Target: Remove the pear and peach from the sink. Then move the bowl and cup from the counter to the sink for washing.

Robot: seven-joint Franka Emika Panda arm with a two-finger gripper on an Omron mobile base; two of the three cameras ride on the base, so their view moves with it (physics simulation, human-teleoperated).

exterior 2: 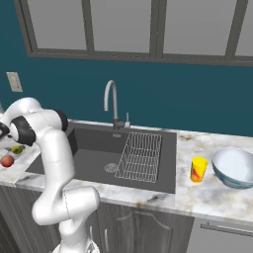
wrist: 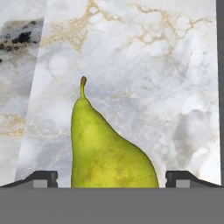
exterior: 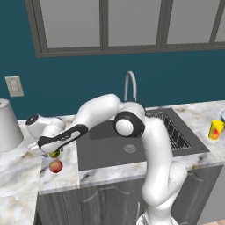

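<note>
The yellow-green pear (wrist: pixel 109 148) lies on the white marble counter (wrist: pixel 144 65), left of the dark sink (exterior: pixel 110 151). My gripper (wrist: pixel 112 178) is open right over it, a fingertip (wrist: pixel 41 178) on each side with a small gap to the fruit. From the base, the gripper (exterior: pixel 47 152) hangs low over the pear (exterior: pixel 54 154), and the reddish peach (exterior: pixel 56 166) rests on the counter just in front. On the counter right of the sink stand the yellow cup (exterior 2: pixel 198 169) and the pale bowl (exterior 2: pixel 234 167).
A wire rack (exterior 2: pixel 140 155) fills the sink's right half and a curved steel faucet (exterior 2: pixel 112 101) rises behind it. A large grey-white upturned vessel (exterior: pixel 6 125) stands at the far left of the counter. My arm's elbow (exterior: pixel 129 124) hangs over the basin.
</note>
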